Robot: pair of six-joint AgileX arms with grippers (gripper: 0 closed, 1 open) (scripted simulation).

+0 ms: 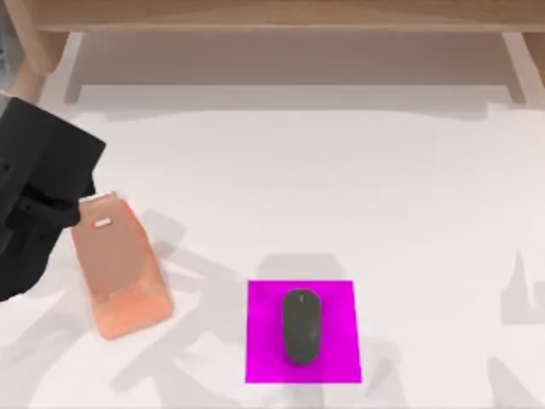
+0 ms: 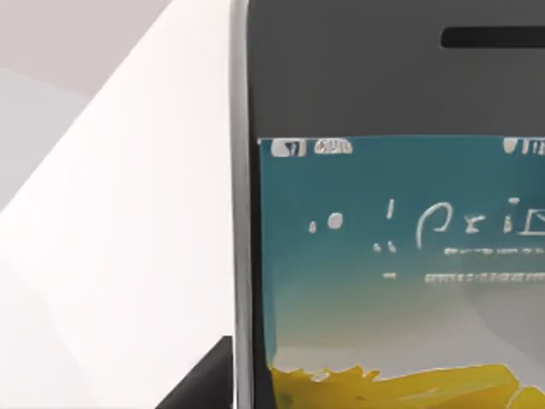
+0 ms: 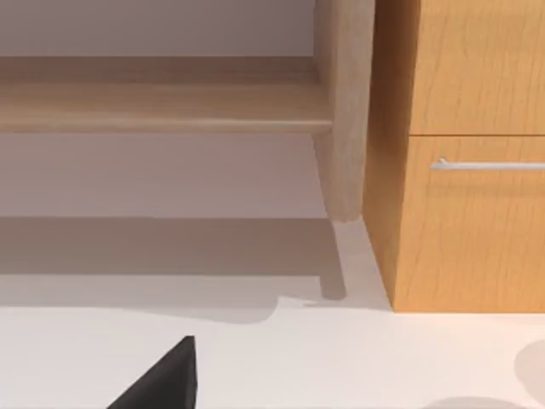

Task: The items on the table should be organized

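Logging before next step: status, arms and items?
Left arm at peach-orange phone stand, table's left. Silver-edged smartphone close before its wrist camera. Dark grey oval mouse on magenta square pad. Nothing obstructing.

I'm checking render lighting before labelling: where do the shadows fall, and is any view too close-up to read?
Top view: soft grey shadows spread over the table beside the phone stand and around the magenta pad. Left wrist view: the smartphone sits so close its screen text looks smeared. Right wrist view: evenly lit, with a shadow band beneath the wooden shelf.
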